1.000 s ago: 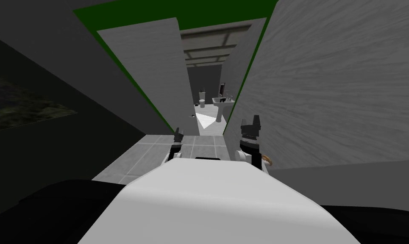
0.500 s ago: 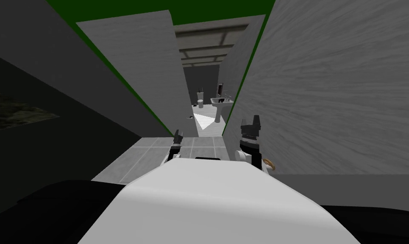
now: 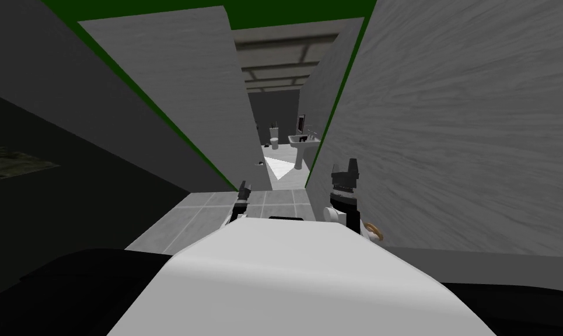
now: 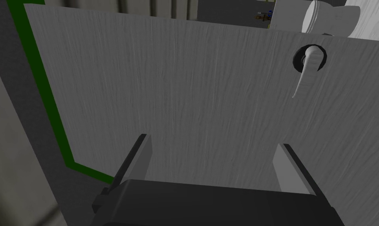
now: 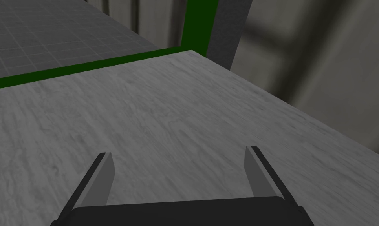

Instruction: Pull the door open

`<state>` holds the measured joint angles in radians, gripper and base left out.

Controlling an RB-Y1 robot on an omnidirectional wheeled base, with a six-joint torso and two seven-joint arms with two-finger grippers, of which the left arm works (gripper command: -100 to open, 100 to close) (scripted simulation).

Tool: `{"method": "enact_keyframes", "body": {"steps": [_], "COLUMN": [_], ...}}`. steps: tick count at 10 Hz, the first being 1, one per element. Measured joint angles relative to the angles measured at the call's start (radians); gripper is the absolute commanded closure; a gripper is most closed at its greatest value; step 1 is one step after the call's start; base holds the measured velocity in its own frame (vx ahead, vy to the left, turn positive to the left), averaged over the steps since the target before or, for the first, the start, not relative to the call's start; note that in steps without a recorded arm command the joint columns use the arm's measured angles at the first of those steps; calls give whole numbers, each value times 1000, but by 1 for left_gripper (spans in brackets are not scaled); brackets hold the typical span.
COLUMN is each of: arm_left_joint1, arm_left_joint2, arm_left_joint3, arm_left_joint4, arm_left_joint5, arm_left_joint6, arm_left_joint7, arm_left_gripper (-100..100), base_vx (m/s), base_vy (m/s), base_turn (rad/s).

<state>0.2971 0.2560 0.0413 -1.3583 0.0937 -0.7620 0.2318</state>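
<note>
grey grained door (image 4: 184, 98) standing ajar, lever handle (image 4: 305, 68) ungripped; left gripper (image 4: 213, 140) and right gripper (image 5: 178, 150) both spread, empty (probably more swing needed).

Left hand (image 4: 213, 140) and right hand (image 5: 178, 150) are dark boxes with grey blade fingers (image 5: 102, 180).

Door (image 4: 184, 98): mid grey, streaked all over with fine, pale grain. Its lever (image 4: 304, 72) shows off-white against a black round plate. A dark green frame (image 4: 39, 98) edges it. The floor tiles (image 3: 216, 213) are light grey, gridded. The left hand (image 4: 213, 140) has light grey fingers and a dark body.
</note>
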Motion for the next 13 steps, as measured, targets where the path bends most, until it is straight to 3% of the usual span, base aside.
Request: {"method": "enact_keyframes", "body": {"steps": [13], "arm_left_joint1": [-54], "arm_left_joint2": [66], "arm_left_joint3": [30], "arm_left_joint4": [319], "arm_left_joint5": [20], "arm_left_joint6": [-103], "arm_left_joint7": [50], "arm_left_gripper": [-100], "base_vx": [108], "base_vy": [4], "base_turn": [-62]}}
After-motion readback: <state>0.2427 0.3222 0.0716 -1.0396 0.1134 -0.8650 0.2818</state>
